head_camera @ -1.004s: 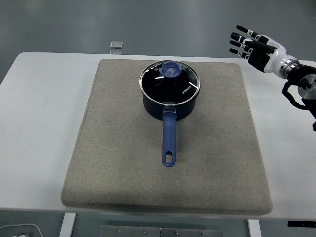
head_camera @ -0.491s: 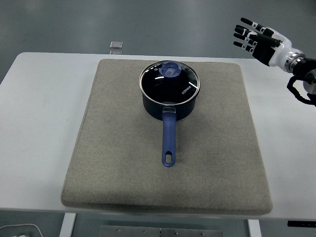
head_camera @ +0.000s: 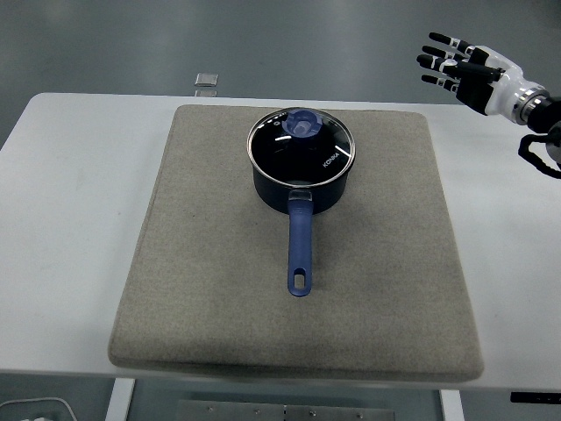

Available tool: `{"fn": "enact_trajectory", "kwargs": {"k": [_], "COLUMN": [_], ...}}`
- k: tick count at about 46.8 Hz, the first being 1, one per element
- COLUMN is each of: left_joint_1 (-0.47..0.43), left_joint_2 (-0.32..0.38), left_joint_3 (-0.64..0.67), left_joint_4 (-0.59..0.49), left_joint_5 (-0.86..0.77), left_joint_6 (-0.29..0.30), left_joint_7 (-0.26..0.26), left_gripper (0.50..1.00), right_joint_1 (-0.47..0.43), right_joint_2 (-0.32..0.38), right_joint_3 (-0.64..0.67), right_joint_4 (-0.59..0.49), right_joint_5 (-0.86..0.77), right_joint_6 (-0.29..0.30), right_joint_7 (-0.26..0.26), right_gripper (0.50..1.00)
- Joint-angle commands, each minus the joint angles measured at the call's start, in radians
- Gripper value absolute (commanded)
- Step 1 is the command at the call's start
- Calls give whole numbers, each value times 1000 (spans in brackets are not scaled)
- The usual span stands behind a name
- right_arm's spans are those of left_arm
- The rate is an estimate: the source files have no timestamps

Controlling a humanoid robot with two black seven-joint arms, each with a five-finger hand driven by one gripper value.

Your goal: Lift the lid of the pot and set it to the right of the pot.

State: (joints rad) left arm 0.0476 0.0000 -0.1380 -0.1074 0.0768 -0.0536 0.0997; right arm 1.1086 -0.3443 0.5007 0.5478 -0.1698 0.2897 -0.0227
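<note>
A big grey felt mat point(head_camera: 219, 289) covers most of the white table point(head_camera: 70, 193), and beyond the table's far edge a small clear square object point(head_camera: 207, 80) lies on the dark grey floor point(head_camera: 105, 44).

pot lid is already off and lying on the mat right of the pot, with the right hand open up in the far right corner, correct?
Not quite. In the head view the pot lid sits on the pot, not beside it on the mat. The rest holds: the right hand is open at the far right corner.

Bare grey mat point(head_camera: 394, 263) lies right of the lidded pot point(head_camera: 301, 167), nothing blocking
</note>
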Motion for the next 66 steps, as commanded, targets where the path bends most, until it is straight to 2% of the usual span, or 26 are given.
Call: {"fn": "enact_trajectory", "kwargs": {"k": [1, 5, 10, 14, 21, 31, 41, 55, 66], "left_joint_1": [0, 0, 0, 0, 0, 0, 0, 0, 0], "left_joint_2": [0, 0, 0, 0, 0, 0, 0, 0, 0], "left_joint_3": [0, 0, 0, 0, 0, 0, 0, 0, 0], "left_joint_4": [0, 0, 0, 0, 0, 0, 0, 0, 0], "left_joint_5": [0, 0, 0, 0, 0, 0, 0, 0, 0], "left_joint_6": [-2, 0, -2, 0, 0, 0, 0, 0, 0], "left_joint_7": [0, 0, 0, 0, 0, 0, 0, 0, 0], "left_gripper": [1000, 1000, 1000, 1000, 1000, 1000, 1000, 1000, 1000], "right_joint_1": [5, 19, 19, 25, 46, 46, 54, 186, 304], "right_joint_2": [-5, -30, -87, -101, -102, -98, -94, -73, -12], "right_joint_3": [2, -2, -2, -1, -2, -2, -11, -172, -327], "right_joint_4": [11, 66, 184, 236, 282, 317, 366, 390, 389], "right_joint_5": [-33, -63, -120, -183, -315, -497, -628, -754, -797], "right_joint_6": [0, 0, -1, 0, 8, 85, 121, 112, 86], "right_joint_7": [0, 0, 0, 0, 0, 20, 26, 26, 26], "right_gripper": [913, 913, 913, 913, 913, 913, 913, 911, 911]}}
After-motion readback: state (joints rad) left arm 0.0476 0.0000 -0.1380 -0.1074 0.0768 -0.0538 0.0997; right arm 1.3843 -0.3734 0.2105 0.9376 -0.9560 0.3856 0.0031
